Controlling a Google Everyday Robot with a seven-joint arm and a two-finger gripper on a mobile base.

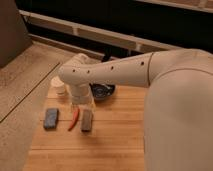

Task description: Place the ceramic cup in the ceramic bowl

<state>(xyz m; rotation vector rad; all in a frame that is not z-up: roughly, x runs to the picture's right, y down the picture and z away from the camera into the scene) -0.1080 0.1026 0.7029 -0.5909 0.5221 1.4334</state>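
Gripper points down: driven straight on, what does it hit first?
Probably the wooden table: the gripper hangs between the ceramic cup and the ceramic bowl, well above the table, though depth is unclear.

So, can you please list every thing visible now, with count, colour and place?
ceramic cup: one, white, back left on the table, left of the arm
ceramic bowl: one, dark blue-black, back middle, partly behind the arm
blue-grey block: one, blue-grey, front left, perhaps a sponge
chili pepper: one, red, between the two blocks
dark block: one, grey-brown, right of the pepper
table: one, light wood
floor: speckled grey, left of the table
arm: one, white, extends from the right
gripper: one, white, open and empty, pointing down between cup and bowl
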